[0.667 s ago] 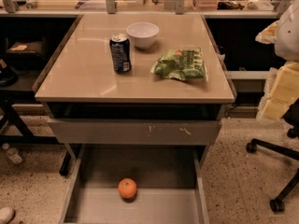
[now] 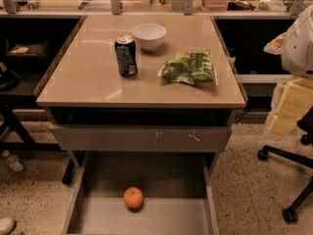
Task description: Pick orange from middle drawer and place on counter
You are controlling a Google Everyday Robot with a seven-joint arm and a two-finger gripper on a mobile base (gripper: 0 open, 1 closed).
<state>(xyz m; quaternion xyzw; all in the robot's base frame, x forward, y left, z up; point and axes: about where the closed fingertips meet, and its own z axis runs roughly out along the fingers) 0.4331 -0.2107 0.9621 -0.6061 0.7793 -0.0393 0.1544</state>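
Orange: The orange [image 2: 133, 198] is seen on the flat floor of the open drawer [image 2: 168, 180], a bit left of the middle. No wall is touched by it.

How it handles: It is judged to be light, round and firm. It can be rolled away by a small bump. Its skin may be a little slippery. It can be squashed if it is squeezed too hard.

Where to hold: It is best taken from above, across its widest part, with a soft squeeze.

Gripper: The gripper [image 2: 291, 106] is seen at the right edge of the view, beside the counter [image 2: 83, 82]. It is well apart from the orange. It is open.

In the way: The scratched drawer front [image 2: 122, 138] and the counter edge hang over the back of the open drawer. The orange lies in front of them, so the way down looks free. The drawer walls are low.

On the counter: A soda can [image 2: 126, 56], a white bowl [image 2: 149, 35] and a green chip bag [image 2: 190, 67] are seen there. Bare space is left at the front and on the left side. The orange should be set down gently, away from the edge, so it is not rolled off.

On the floor: A chair [image 2: 286, 180] is seen at the right, below the gripper. It could be bumped.
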